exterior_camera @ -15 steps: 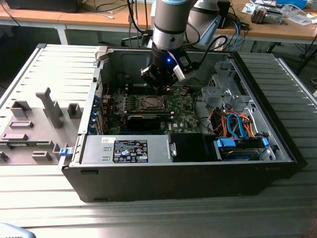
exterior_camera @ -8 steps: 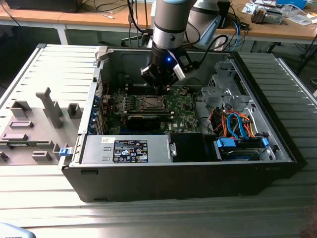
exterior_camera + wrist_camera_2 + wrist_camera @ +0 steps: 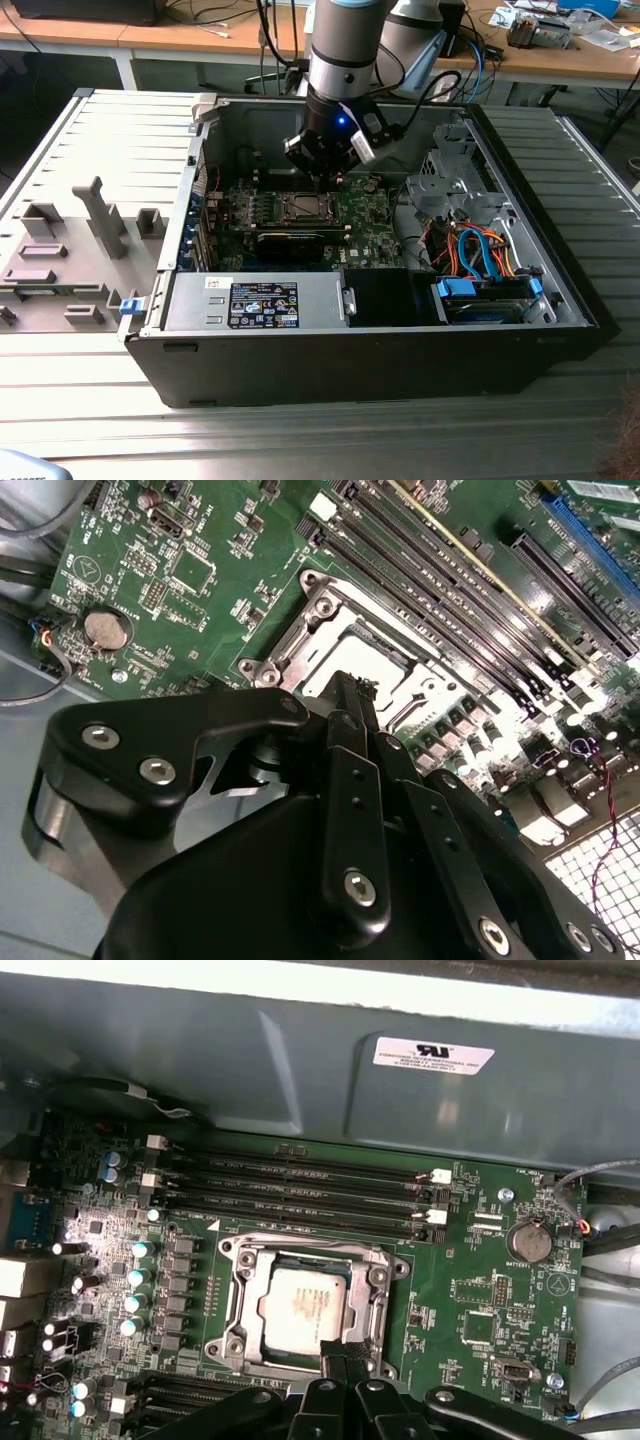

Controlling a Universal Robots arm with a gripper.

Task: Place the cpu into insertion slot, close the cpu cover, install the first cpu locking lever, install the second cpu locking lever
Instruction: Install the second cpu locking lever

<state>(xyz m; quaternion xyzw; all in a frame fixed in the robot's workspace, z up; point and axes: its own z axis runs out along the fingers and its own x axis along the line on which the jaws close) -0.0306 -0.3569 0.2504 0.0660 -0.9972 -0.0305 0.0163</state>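
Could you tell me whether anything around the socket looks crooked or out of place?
Nothing stands out. The cpu lies flat and square in the insertion slot, with the cpu cover framing it evenly. The gripper sits at the socket's edge.

silvery-grey cpu [image 3: 305, 1307], green motherboard [image 3: 470, 1290]

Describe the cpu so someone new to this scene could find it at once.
Inside the open computer case lies the green motherboard. Below its long black memory slots sits a silvery square frame, the cpu cover. The cpu is the pale flat metal square within it.
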